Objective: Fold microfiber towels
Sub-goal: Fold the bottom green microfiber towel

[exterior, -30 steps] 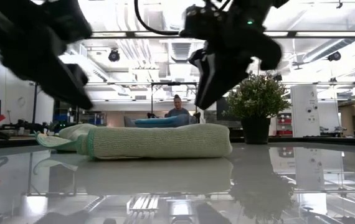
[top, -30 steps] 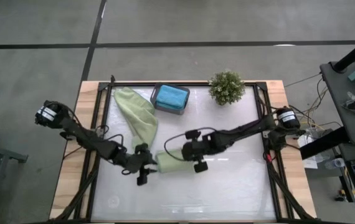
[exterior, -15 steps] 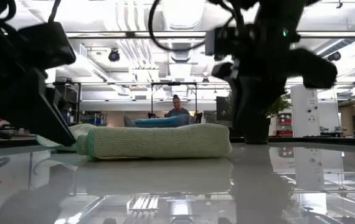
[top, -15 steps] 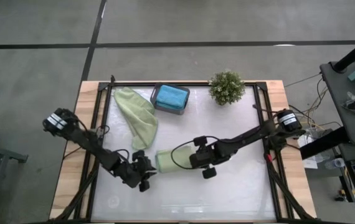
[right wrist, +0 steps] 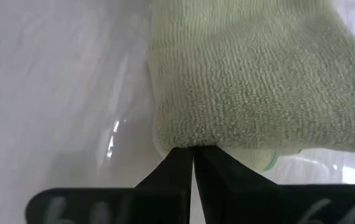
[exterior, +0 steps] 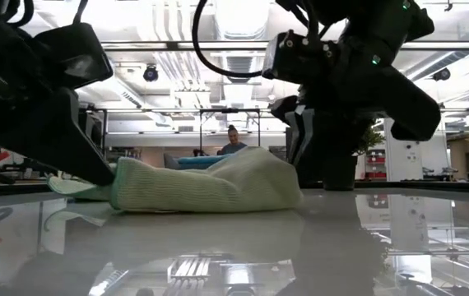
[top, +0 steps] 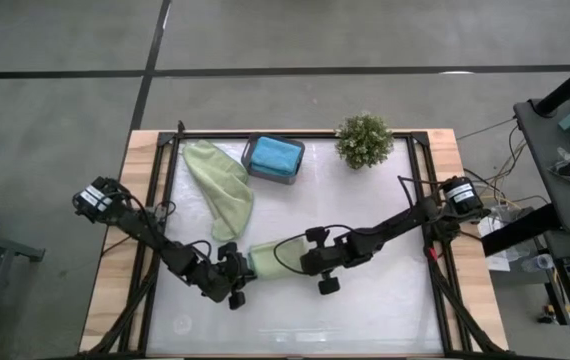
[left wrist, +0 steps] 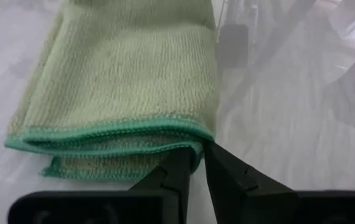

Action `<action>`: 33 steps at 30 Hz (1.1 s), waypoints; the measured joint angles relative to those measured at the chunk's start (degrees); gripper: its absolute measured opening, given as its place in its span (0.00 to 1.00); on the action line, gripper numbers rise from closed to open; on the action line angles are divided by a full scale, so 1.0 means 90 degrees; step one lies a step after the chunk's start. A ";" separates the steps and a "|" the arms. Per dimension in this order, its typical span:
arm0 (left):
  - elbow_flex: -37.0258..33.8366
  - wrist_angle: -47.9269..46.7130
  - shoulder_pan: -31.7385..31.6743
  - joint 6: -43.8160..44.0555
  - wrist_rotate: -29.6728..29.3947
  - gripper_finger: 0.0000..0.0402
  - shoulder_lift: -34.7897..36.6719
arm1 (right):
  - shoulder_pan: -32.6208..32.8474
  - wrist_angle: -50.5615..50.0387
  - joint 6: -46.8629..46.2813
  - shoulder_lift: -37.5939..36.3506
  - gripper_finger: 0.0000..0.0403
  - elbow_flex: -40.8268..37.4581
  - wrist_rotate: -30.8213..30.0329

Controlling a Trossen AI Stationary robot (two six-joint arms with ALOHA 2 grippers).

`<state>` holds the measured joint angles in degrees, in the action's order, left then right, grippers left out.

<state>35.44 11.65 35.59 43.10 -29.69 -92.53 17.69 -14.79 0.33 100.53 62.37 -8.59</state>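
A folded sage green microfiber towel (top: pixel 270 258) lies on the white table between my two grippers, also visible in the low view (exterior: pixel 210 185). My left gripper (top: pixel 242 272) is at its left end, shut on a corner. My right gripper (top: pixel 303 262) is at its right end, shut on the rounded fold. A second sage green towel (top: pixel 220 185) lies spread out toward the far left. A teal-blue towel (top: pixel 274 154) rests folded in the dark tray (top: pixel 255 170). My left gripper (left wrist: pixel 196 155) pinches the towel's hemmed corner (left wrist: pixel 203 134) between its two fingertips, where several stitched layers are stacked. It comes in low from the table's left. The towel rests on the table. My right gripper (right wrist: pixel 193 149) pinches the towel's rounded fold end (right wrist: pixel 190 138) at the fingertips. It comes in low from the table's right. The towel lies on the table and humps up (exterior: pixel 255 164) beside the fingers.
A small potted plant (top: pixel 364 140) stands at the far edge, right of the tray. The black frame rails (top: pixel 160 240) run along the table's left and right sides. Bare white table (top: pixel 365 310) lies toward the near edge.
Both grippers have come down to the table and a little toward its near edge, closing in on the folded towel's two ends. The towel's right half, flat before, now humps up; its left end stays where it was.
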 joint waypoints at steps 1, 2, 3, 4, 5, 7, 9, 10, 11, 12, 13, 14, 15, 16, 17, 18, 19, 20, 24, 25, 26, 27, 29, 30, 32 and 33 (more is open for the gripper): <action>-0.0001 -0.0014 0.0002 0.0005 0.0037 0.08 0.0000 | 0.0000 0.0001 -0.0035 0.0000 0.02 -0.0008 0.0001; -0.0008 -0.0016 0.0002 0.0004 0.0091 0.08 0.0000 | 0.0000 -0.0006 -0.0041 0.0000 0.02 -0.0018 -0.0001; -0.0012 -0.0021 0.0000 0.0008 0.0131 0.08 0.0000 | 0.0004 -0.0014 -0.0054 0.0000 0.02 -0.0025 0.0001; -0.0012 -0.0023 0.0000 0.0063 0.0163 0.08 0.0000 | 0.0005 -0.0039 -0.0090 0.0000 0.02 -0.0027 -0.0001; -0.0012 -0.0023 0.0000 0.0144 0.0212 0.08 0.0000 | 0.0005 -0.0092 -0.0117 0.0000 0.02 -0.0027 -0.0001; -0.0012 -0.0030 0.0000 0.0166 0.0385 0.08 0.0000 | 0.0005 -0.0265 -0.0189 0.0000 0.03 -0.0001 0.0001; -0.0012 -0.0075 0.0000 0.0178 0.0628 0.09 0.0002 | 0.0005 -0.0478 -0.0247 -0.0008 0.04 0.0043 0.0004; -0.0012 -0.0117 0.0000 0.0205 0.0772 0.11 0.0006 | 0.0005 -0.0671 -0.0272 -0.0023 0.06 0.0079 0.0007; -0.0012 -0.0159 0.0000 0.0273 0.0917 0.12 0.0021 | 0.0005 -0.0898 -0.0322 -0.0038 0.07 0.0135 0.0006; -0.0015 -0.0227 0.0000 0.0331 0.1026 0.14 0.0066 | 0.0005 -0.1122 -0.0374 -0.0061 0.09 0.0198 0.0005; -0.0018 -0.0273 0.0000 0.0344 0.1136 0.16 0.0126 | 0.0005 -0.1321 -0.0380 -0.0081 0.11 0.0262 0.0001; -0.0019 -0.0303 0.0000 0.0341 0.1265 0.18 0.0216 | 0.0005 -0.1496 -0.0389 -0.0118 0.13 0.0324 0.0001; -0.0019 -0.0318 0.0000 0.0338 0.1398 0.19 0.0310 | 0.0005 -0.1635 -0.0383 -0.0145 0.15 0.0372 -0.0001; -0.0019 -0.0347 -0.0002 0.0332 0.1484 0.21 0.0412 | 0.0005 -0.1682 -0.0372 -0.0173 0.17 0.0400 -0.0013; -0.0019 -0.0359 -0.0002 0.0320 0.1518 0.21 0.0520 | 0.0005 -0.1658 -0.0371 -0.0212 0.18 0.0411 -0.0061; -0.0018 -0.0355 -0.0002 0.0319 0.1528 0.22 0.0634 | 0.0005 -0.1614 -0.0375 -0.0249 0.19 0.0411 -0.0140; -0.0007 -0.0352 -0.0002 0.0315 0.1488 0.22 0.0741 | 0.0005 -0.1534 -0.0373 -0.0283 0.20 0.0411 -0.0309; 0.0015 -0.0342 -0.0002 0.0276 0.1373 0.22 0.0827 | 0.0005 -0.1415 -0.0366 -0.0314 0.20 0.0411 -0.0484; 0.0098 0.0121 0.0002 -0.0482 0.0552 0.21 0.0862 | 0.0006 -0.0731 -0.0276 -0.0447 0.17 0.0362 -0.1076; 0.0111 0.0318 0.0002 -0.0702 0.0335 0.21 0.0788 | 0.0001 -0.0452 -0.0229 -0.0457 0.15 0.0322 -0.1110; 0.0114 0.0542 0.0000 -0.0878 0.0184 0.20 0.0683 | -0.0012 -0.0087 -0.0147 -0.0457 0.13 0.0256 -0.1121; 0.0114 0.0736 -0.0013 -0.1020 0.0042 0.18 0.0553 | -0.0021 0.0415 -0.0051 -0.0454 0.11 0.0163 -0.1114; 0.0114 0.0990 -0.0030 -0.1210 -0.0046 0.15 0.0286 | -0.0035 0.1661 0.0213 -0.0398 0.07 -0.0096 -0.1105; 0.0121 0.1006 -0.0032 -0.1232 -0.0066 0.13 0.0159 | -0.0054 0.2384 0.0316 -0.0310 0.06 -0.0256 -0.1105; 0.0122 0.0987 -0.0032 -0.1180 -0.0070 0.10 -0.0062 | -0.0110 0.3780 0.0421 -0.0087 0.03 -0.0606 -0.1094; 0.0127 0.0990 -0.0031 -0.1156 -0.0070 0.08 -0.0174 | -0.0153 0.4408 0.0421 0.0069 0.03 -0.0771 -0.1098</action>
<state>36.58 20.56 35.32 32.70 -30.33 -94.10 16.32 24.89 4.12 101.15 55.43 -18.47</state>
